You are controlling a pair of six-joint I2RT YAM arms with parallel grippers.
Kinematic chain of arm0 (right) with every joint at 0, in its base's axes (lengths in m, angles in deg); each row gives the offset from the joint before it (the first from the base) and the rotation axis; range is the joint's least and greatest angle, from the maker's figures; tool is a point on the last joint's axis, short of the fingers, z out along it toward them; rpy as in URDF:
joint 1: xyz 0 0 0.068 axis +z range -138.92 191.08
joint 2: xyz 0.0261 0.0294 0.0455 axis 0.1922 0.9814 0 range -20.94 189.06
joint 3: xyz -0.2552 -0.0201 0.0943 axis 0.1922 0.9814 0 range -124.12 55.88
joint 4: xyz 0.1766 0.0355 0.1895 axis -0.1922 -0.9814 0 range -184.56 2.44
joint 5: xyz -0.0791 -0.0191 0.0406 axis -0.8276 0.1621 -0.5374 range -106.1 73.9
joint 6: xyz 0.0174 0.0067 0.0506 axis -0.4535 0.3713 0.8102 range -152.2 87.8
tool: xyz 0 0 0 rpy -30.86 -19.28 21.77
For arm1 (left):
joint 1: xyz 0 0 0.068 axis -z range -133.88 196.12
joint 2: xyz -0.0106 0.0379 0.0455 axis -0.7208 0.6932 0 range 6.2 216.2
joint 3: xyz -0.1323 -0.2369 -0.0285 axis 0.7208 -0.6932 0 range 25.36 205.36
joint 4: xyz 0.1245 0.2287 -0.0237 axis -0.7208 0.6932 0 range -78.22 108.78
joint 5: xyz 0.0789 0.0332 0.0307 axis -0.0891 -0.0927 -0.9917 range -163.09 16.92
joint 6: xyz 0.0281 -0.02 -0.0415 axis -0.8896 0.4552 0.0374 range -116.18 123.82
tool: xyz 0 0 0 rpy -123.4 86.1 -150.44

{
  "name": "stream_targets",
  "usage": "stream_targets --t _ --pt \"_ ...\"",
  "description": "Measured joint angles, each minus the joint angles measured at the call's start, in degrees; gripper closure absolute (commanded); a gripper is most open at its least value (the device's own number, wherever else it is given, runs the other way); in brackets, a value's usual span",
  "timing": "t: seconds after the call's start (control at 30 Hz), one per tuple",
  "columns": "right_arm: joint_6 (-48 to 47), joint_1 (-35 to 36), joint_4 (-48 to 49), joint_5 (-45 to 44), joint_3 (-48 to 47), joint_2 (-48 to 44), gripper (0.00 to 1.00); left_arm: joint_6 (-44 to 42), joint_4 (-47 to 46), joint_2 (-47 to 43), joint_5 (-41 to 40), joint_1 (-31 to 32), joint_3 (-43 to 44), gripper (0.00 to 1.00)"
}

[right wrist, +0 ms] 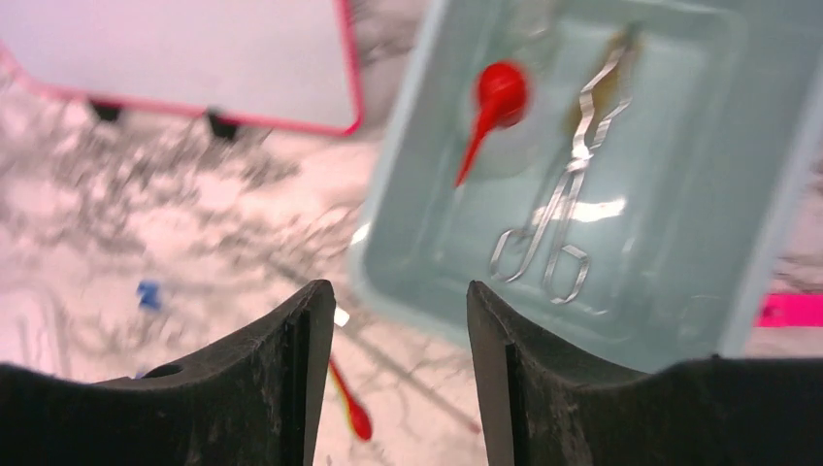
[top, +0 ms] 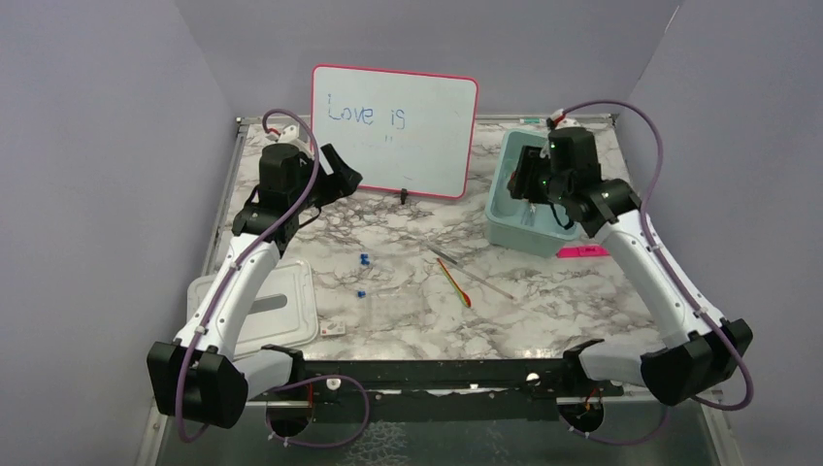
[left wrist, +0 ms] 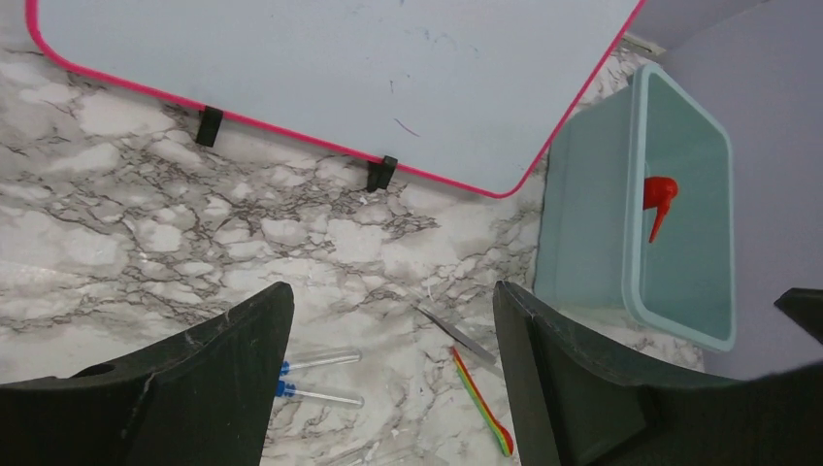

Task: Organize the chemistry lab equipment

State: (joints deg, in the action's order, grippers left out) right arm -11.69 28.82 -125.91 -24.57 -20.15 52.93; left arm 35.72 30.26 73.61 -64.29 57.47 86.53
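Tongs [right wrist: 568,184] & red-nozzle bottle [right wrist: 500,92] were seen in tub [right wrist: 427,194]; R claw [right wrist: 396,291] above it was seen released, empty; L claw [left wrist: 390,291] likewise.

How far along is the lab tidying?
Done: the clear squeeze bottle with red nozzle and the metal tongs lie in the teal bin. In hand: nothing; both arms' jaws stand open. Remaining on the table: blue-capped tubes, clear rack, slim red tool.
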Motion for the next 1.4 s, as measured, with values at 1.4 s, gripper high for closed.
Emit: stream_targets --t 1.4 --pt "-1.01 33.81 6.40 -1.40 17.49 23.76 0.59 4.98 -2.73 -4.22 3.87 0.02 -10.71 0.26"
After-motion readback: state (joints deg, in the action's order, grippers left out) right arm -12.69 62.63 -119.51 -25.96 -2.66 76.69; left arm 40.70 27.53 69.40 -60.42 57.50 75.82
